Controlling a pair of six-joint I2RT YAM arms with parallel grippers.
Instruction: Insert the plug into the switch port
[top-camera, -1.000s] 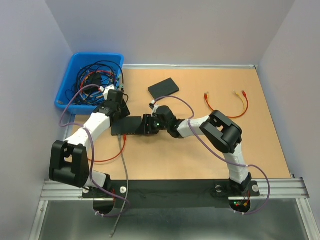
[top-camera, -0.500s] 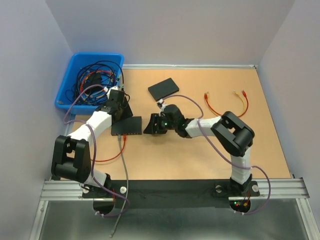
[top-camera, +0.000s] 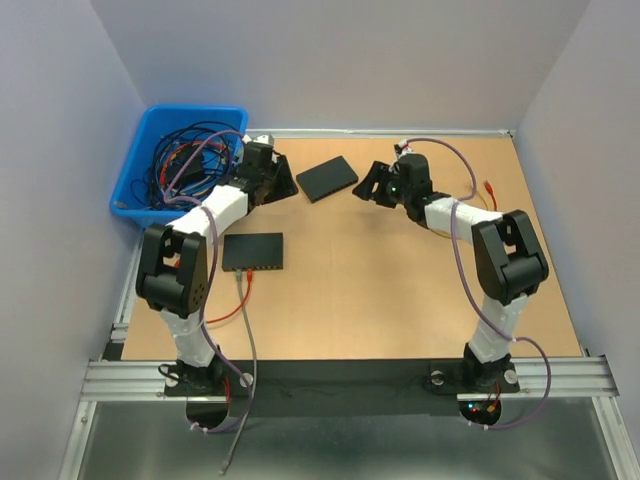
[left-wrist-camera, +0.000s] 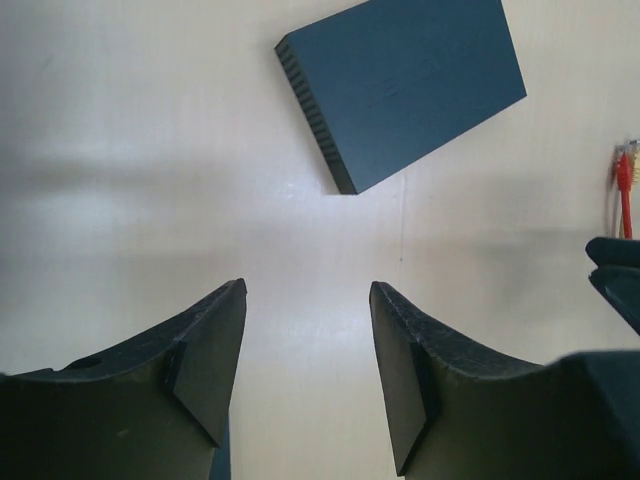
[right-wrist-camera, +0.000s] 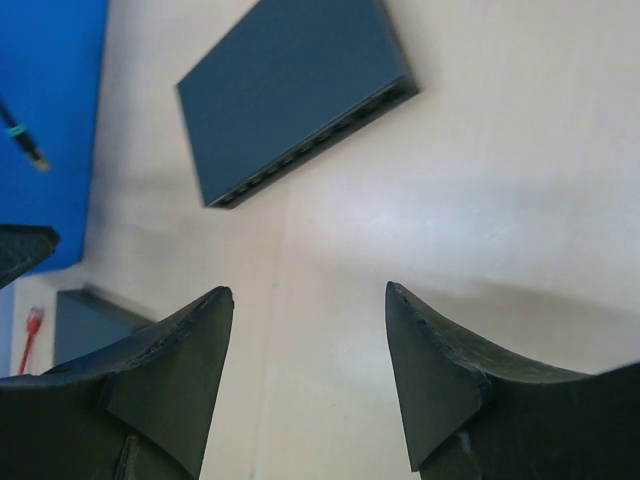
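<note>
A black switch (top-camera: 253, 251) lies flat at the left middle of the table. A red cable's plug (top-camera: 247, 281) sits at its near edge; I cannot tell if it is seated. The switch (right-wrist-camera: 88, 320) and the red cable's other end also show in the right wrist view. A second black switch (top-camera: 327, 177) lies at the back, its port row showing in the right wrist view (right-wrist-camera: 290, 95). My left gripper (top-camera: 288, 185) is open and empty just left of it (left-wrist-camera: 305, 290). My right gripper (top-camera: 365, 188) is open and empty just right of it (right-wrist-camera: 305, 290).
A blue bin (top-camera: 150, 130) of tangled cables stands at the back left. A red cable (top-camera: 420, 205) and a yellow cable (top-camera: 485, 205) lie at the back right. A grey cable (top-camera: 248, 340) runs from the near switch to the table's front edge.
Both grippers have left the near switch and swung to the back of the table, ending on either side of the far switch. The near switch stays where it lay.
</note>
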